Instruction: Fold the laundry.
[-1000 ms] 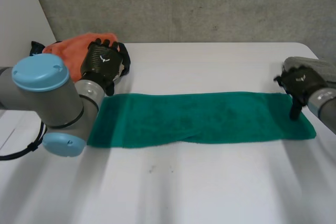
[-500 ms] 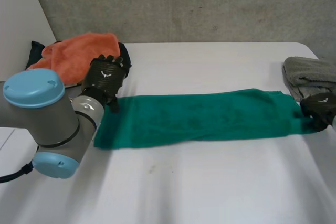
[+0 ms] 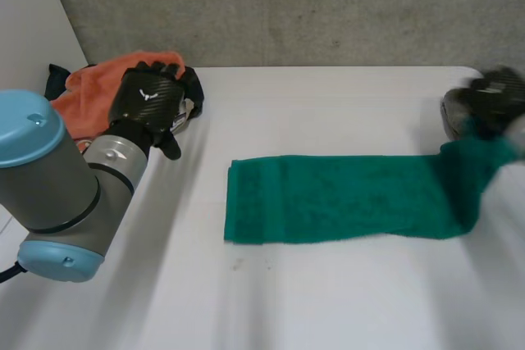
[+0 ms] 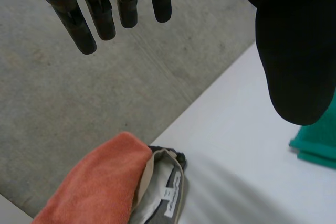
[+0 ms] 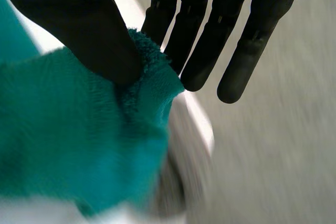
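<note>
1. The green towel [image 3: 336, 198] lies flat on the white table [image 3: 328, 301]. Its long axis runs side to side between the two hands. One short end points toward the left hand's fingertips, well apart from them.
2. The other short end rises off the table to the right hand [image 3: 496, 92]. There a corner is clamped between the thumb [image 5: 79, 24] and the straight fingers [image 5: 247, 40].
3. The left hand [image 3: 148, 100] hangs raised above the table on a bent arm. Its fingers [image 4: 100, 9] are straight, slightly apart, and hold nothing.
4. Beyond those fingertips an orange cloth [image 4: 100, 182] lies at the table's far edge.
</note>
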### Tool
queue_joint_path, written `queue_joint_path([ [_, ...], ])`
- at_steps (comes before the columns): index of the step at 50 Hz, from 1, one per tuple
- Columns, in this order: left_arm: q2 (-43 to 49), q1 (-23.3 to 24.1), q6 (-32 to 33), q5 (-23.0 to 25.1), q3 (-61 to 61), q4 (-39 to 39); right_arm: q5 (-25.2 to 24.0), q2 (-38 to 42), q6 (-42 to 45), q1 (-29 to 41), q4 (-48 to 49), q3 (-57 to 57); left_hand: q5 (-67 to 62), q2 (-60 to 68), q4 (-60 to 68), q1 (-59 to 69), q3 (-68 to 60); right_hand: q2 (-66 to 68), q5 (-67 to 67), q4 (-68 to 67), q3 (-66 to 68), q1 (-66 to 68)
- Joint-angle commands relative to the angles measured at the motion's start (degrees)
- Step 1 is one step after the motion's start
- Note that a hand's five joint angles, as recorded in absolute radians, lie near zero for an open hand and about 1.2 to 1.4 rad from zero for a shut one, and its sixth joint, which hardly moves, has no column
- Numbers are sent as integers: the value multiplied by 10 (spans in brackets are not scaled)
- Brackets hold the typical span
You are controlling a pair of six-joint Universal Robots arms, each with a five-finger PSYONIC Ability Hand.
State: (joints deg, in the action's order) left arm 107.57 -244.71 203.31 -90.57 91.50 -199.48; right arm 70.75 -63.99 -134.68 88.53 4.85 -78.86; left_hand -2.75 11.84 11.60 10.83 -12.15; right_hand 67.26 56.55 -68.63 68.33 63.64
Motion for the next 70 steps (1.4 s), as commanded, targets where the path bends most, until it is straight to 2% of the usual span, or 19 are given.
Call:
queue_joint_path([
  [1, -25, -2, -33, 0, 5, 1, -59, -5, -33, 211, 62, -10, 27, -18, -16, -8, 21, 127, 134, -114, 117, 164],
  [2, -28, -1, -33, 0, 9, 1, -68, 1, -33, 258, 74, -12, 27, -18, -16, -8, 21, 127, 134, -114, 117, 164],
  [6, -30, 1, -33, 0, 17, 1, -83, 54, -28, 336, 95, -15, 27, -18, -16, -8, 21, 127, 134, -114, 117, 164],
  [11, -27, 4, -33, 0, 21, 1, -85, 112, -7, 375, 96, -17, 27, -18, -16, -8, 21, 127, 134, -114, 117, 164],
  [15, -23, 10, -33, 0, 19, -1, -74, 108, -10, 372, 99, -19, 27, -18, -16, -8, 21, 127, 134, -114, 117, 164],
  [16, -22, 12, -33, 0, 18, -2, -69, 99, -20, 373, 94, -17, 27, -18, -16, -8, 21, -195, -188, 209, -206, -159],
  [18, -22, 17, -34, 1, 13, -4, -55, 84, -41, 366, 90, -21, 27, -18, -16, -8, 21, -573, -566, 586, -583, -536],
  [22, -10, 38, -32, 0, -3, -6, -19, 38, -125, 288, 38, -40, 27, -18, -16, -8, 21, -573, -566, 586, -583, -536],
  [26, 10, 70, -33, 1, -24, -6, -31, 3, -169, 242, -21, -72, 27, -18, -16, -8, 21, -573, -566, 586, -583, -536],
  [33, 89, 145, -31, 3, -81, -6, -26, -20, -125, 184, -35, -149, 27, -18, -16, -8, 21, -573, -566, 586, -583, -536],
  [40, 178, 182, -24, 0, -136, -6, -25, -20, -98, 162, -12, -192, 22, -13, -10, -3, 16, -573, -566, 586, -583, -536],
  [45, 221, 180, -13, -4, -155, 3, 7, -18, -90, 147, 38, -212, 22, -13, -10, -3, 16, -323, -316, 337, -334, -287],
  [51, 201, 167, -13, -6, -126, 5, 49, -10, -58, 138, 46, -199, 19, -10, -7, 1, 13, 127, 134, -113, 116, 163],
  [53, 163, 151, -17, -11, -107, 6, 63, -13, -24, 136, 45, -187, 19, -10, -7, 1, 13, 127, 134, -114, 117, 164],
  [59, 92, 129, -18, -22, -60, 7, 64, -20, 26, 161, 58, -148, 22, -13, -10, -3, 16, 127, 134, -114, 117, 164],
  [63, 42, 109, -20, -26, -26, 9, 55, -24, -9, 249, 68, -104, 24, -15, -12, -4, 18, 127, 134, -114, 117, 164],
  [67, 6, 76, -24, -27, 7, 16, 8, -18, -44, 322, 79, -86, 24, -15, -12, -4, 18, 127, 134, -114, 117, 164],
  [68, -3, 68, -28, -27, 17, 16, -30, -6, -51, 343, 86, -89, 24, -15, -12, -4, 18, 127, 134, -114, 117, 164],
  [70, -9, 64, -34, -27, 24, 16, -74, 16, -52, 358, 90, -93, 24, -15, -12, -4, 18, 127, 134, -114, 117, 164],
])
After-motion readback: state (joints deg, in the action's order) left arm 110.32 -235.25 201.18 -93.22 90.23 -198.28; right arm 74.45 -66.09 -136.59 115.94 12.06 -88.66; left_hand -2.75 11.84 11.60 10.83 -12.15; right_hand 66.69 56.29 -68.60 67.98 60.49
